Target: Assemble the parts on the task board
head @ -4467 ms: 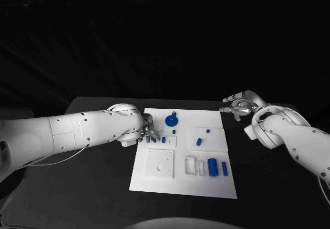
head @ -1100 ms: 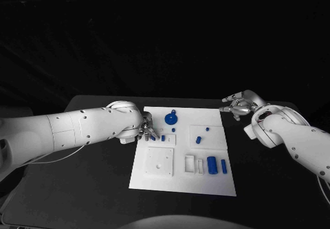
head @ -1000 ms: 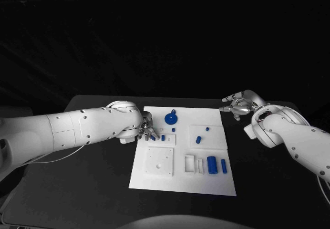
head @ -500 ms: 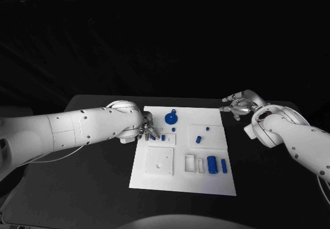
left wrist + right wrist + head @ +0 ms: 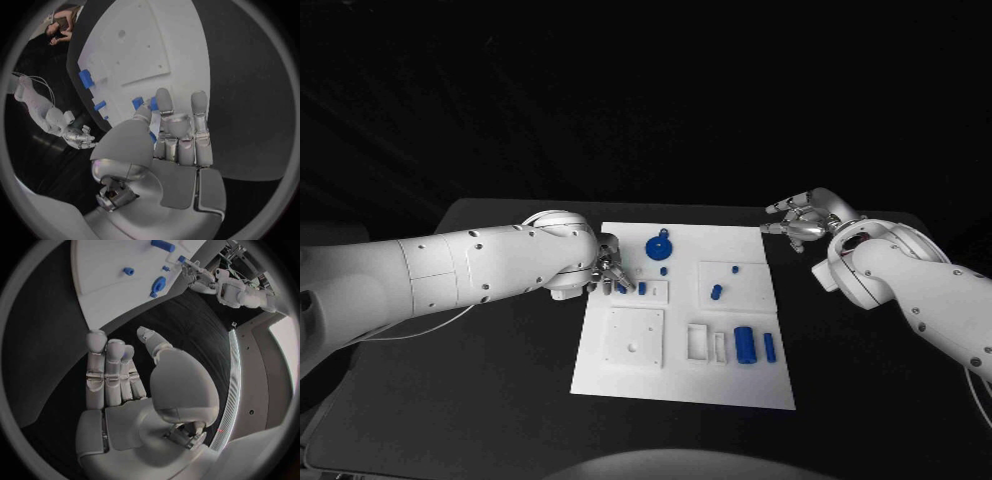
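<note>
From the head camera, the left hand (image 5: 609, 274) sits at the task board (image 5: 687, 380)'s far-left edge, fingertips at a small blue part (image 5: 620, 290); whether it grips is unclear. At the left wrist, fingers (image 5: 164, 102) touch that part (image 5: 137, 103). The right hand (image 5: 119, 375) hovers empty, fingers extended, off the board's far corner.

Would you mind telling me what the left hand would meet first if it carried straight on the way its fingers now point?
Most likely the small blue parts just ahead of the left hand fingertips, at the far-left edge of the task board; contact cannot be judged, since depth is unclear.
</note>
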Robot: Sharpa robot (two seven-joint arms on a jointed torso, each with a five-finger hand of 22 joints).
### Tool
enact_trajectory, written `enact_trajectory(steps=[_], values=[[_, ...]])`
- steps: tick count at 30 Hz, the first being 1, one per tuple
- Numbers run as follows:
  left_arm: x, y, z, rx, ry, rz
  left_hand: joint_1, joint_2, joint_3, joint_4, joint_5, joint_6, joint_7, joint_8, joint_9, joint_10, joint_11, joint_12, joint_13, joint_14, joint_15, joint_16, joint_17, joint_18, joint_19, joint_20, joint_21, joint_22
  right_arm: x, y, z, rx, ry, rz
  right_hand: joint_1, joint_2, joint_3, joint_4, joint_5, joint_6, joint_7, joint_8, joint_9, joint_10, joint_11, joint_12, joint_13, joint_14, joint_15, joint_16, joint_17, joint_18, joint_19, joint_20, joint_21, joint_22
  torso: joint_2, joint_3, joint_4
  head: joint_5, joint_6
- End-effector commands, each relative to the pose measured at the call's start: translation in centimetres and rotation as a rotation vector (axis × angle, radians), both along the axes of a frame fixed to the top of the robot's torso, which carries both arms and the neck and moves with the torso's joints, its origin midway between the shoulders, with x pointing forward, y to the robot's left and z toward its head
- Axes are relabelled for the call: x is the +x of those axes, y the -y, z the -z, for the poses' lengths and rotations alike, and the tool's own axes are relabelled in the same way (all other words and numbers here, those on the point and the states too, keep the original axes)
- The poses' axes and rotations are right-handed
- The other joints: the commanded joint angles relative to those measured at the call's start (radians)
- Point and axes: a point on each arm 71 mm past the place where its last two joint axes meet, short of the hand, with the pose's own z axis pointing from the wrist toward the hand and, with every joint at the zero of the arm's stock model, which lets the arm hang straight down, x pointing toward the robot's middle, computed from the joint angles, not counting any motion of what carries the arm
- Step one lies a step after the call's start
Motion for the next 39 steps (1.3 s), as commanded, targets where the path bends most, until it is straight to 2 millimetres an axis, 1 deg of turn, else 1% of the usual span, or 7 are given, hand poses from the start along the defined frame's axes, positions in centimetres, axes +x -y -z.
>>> enact_trajectory(steps=[1,7,12,20,33,39], values=[[-0.82,-0.28,1.58,0.057,-0.062,0.010,0.001,-0.003,0.001,0.003,0.002,0.029,-0.035,0.001,0.001,0.049,-0.006,0.002,0.001,0.004,0.001,-0.004,-0.001,0.008,0.004,-0.003,-0.006,0.001,-0.03,-0.12,0.04,-0.004,-0.003,-0.015,-0.005,0.002,-0.003,0.003,0.006,-0.005,0.004,-0.003,0.000,-0.007,-0.003,0.002,-0.001,-0.010,0.001,0.001,-0.001,0.016,0.001,0.002,-0.005,0.043,0.000,0.0001,0.0003,0.000,0.001],[-0.74,-0.35,1.58,0.058,-0.060,0.006,-0.008,-0.009,-0.001,0.011,-0.001,0.029,-0.035,0.003,0.002,0.049,-0.006,0.001,0.001,0.004,0.000,-0.005,-0.003,0.007,0.005,-0.005,-0.006,0.001,-0.04,-0.09,0.03,-0.004,-0.003,-0.014,-0.005,0.002,-0.003,0.003,0.006,-0.005,0.004,-0.003,0.000,-0.007,-0.003,0.002,-0.001,-0.010,0.001,0.001,-0.001,0.016,0.001,0.002,-0.005,0.043,0.000,-0.0001,-0.0001,0.000,0.001],[-0.67,-0.42,1.59,0.060,-0.060,0.004,-0.013,-0.021,-0.009,0.029,-0.013,0.029,-0.037,0.005,0.004,0.050,-0.007,0.001,0.001,0.004,-0.001,-0.006,-0.006,0.004,0.006,-0.008,-0.008,0.001,-0.04,-0.08,0.02,-0.004,-0.003,-0.014,-0.005,0.002,-0.003,0.003,0.006,-0.005,0.004,-0.003,0.000,-0.007,-0.003,0.002,-0.001,-0.010,0.001,0.001,-0.001,0.016,0.001,0.002,-0.005,0.043,0.000,-0.0003,0.0001,0.000,0.000],[-0.56,-0.66,1.60,0.067,-0.058,0.002,-0.016,-0.031,-0.017,0.038,-0.017,0.030,-0.037,0.006,0.004,0.049,-0.006,0.001,0.001,0.004,-0.001,-0.006,-0.008,0.002,0.006,-0.010,-0.009,0.001,-0.05,0.01,0.01,-0.005,-0.003,-0.012,-0.004,0.002,-0.007,0.006,0.006,-0.007,0.004,-0.003,0.000,-0.008,-0.002,0.002,-0.001,-0.010,0.001,0.001,-0.002,0.017,0.002,0.002,-0.008,0.043,0.000,-0.0003,0.0006,-0.001,0.000],[-0.54,-0.70,1.64,0.068,-0.064,0.002,-0.036,-0.043,-0.029,0.058,-0.019,0.036,-0.038,0.006,0.004,0.049,-0.007,0.003,0.002,0.006,-0.002,-0.004,-0.005,0.001,0.008,-0.010,-0.009,0.001,-0.02,0.01,0.06,-0.005,-0.003,-0.012,-0.006,0.002,-0.009,0.010,0.007,-0.008,0.004,-0.003,0.000,-0.008,-0.002,0.002,-0.002,-0.010,0.001,0.001,-0.002,0.017,0.002,0.003,-0.010,0.043,0.001,0.0000,0.0006,-0.001,-0.003],[-0.54,-0.64,1.65,0.067,-0.066,0.003,-0.050,-0.044,-0.034,0.069,-0.017,0.039,-0.038,0.006,0.004,0.049,-0.007,0.004,0.002,0.007,-0.002,-0.002,-0.003,0.001,0.009,-0.010,-0.009,0.002,-0.01,0.06,0.07,-0.005,-0.002,-0.010,-0.006,0.002,-0.009,0.010,0.007,-0.008,0.004,-0.003,0.000,-0.008,-0.002,0.002,-0.002,-0.010,0.001,0.001,-0.002,0.017,0.002,0.003,-0.010,0.043,0.000,0.0004,0.0004,-0.001,-0.004]])
